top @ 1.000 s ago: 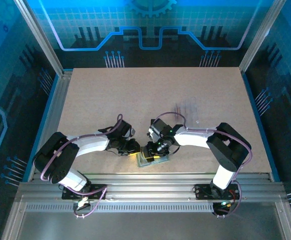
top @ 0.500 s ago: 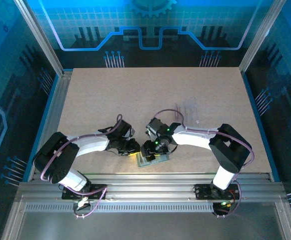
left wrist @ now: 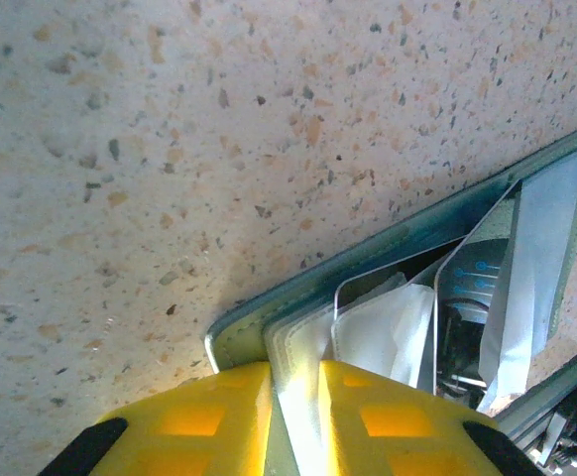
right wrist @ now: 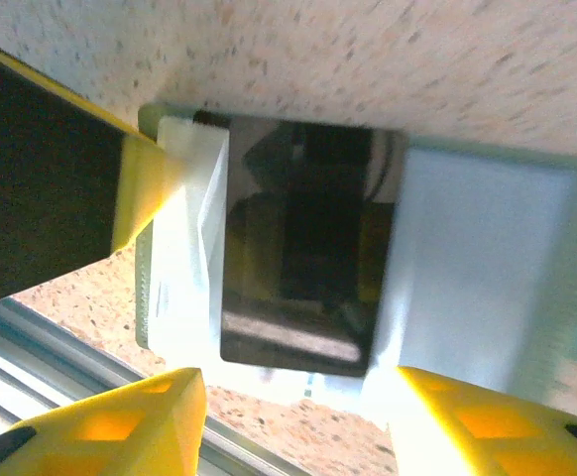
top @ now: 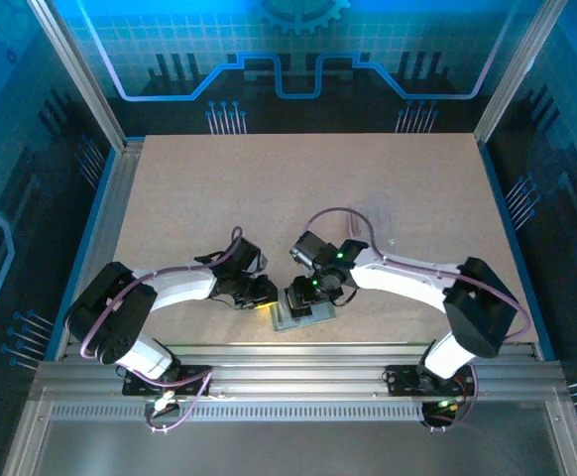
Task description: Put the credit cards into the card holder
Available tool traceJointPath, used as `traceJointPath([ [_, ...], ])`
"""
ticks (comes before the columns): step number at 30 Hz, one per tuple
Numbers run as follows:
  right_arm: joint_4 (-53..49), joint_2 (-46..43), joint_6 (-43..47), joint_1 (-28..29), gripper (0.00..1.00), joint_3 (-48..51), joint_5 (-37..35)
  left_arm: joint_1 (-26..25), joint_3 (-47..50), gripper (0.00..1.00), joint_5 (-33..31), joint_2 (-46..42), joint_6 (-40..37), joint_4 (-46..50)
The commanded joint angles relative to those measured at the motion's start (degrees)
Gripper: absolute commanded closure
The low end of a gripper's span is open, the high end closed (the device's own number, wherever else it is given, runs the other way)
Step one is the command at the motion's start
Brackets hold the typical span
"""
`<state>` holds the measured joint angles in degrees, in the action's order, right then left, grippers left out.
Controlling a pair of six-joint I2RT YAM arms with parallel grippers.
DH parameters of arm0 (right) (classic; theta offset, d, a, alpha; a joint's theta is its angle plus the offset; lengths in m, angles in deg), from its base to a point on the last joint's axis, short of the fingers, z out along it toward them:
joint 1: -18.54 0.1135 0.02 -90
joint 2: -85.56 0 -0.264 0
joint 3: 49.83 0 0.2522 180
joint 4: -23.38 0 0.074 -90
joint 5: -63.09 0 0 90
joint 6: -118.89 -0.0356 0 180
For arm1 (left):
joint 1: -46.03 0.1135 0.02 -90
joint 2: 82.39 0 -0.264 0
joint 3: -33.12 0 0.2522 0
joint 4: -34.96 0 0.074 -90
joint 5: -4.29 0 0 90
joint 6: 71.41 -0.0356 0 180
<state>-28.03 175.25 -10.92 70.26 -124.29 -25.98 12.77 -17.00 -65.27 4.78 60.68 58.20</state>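
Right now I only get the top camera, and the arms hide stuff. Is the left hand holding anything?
Observer: Yes, the left hand pinches the holder near a corner.
Operator: Where's the black card?
Observer: The black card lies flat on the open holder, just ahead of the right hand.
Operator: Is that hand squeezing it?
Observer: No, its fingers stand apart, not touching the card.

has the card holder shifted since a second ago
No. The card holder lies at the same spot against the front rail, with the left gripper clamped on its edge.
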Motion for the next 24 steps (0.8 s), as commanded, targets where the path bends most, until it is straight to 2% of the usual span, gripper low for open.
traceJointPath([
  [1, -9.62, -1.27, 0.8, -0.13, 0.43, -2.32, -11.11, -0.47, 1.54, 0.78, 0.17, 1.42, 0.05, -1.73],
  [7, -9.54, 2.44, 1.14, -1.72, 0.37, -0.78, -11.71, -0.49, 1.55, 0.78, 0.22, 1.77, 0.04, -1.88],
  [9, -9.4, 4.03, 0.89, -1.72, 0.37, -0.82, -12.28, -0.49, 1.55, 0.78, 0.29, 1.94, 0.08, -1.93],
  [11, -9.43, 4.86, 0.64, -1.66, 0.42, -1.08, -12.88, -0.49, 1.55, 0.78, 0.29, 2.03, 0.02, -2.0],
  [18, -5.6, 3.44, 2.73, 1.58, 0.48, -2.75, -10.98, -0.24, 0.68, 0.78, 0.82, -0.4, -0.24, -0.18],
  [24, -4.71, 10.22, 4.13, 5.24, 0.44, -7.43, -8.92, 1.17, 0.15, 0.76, 1.07, -3.28, -0.38, 1.56],
])
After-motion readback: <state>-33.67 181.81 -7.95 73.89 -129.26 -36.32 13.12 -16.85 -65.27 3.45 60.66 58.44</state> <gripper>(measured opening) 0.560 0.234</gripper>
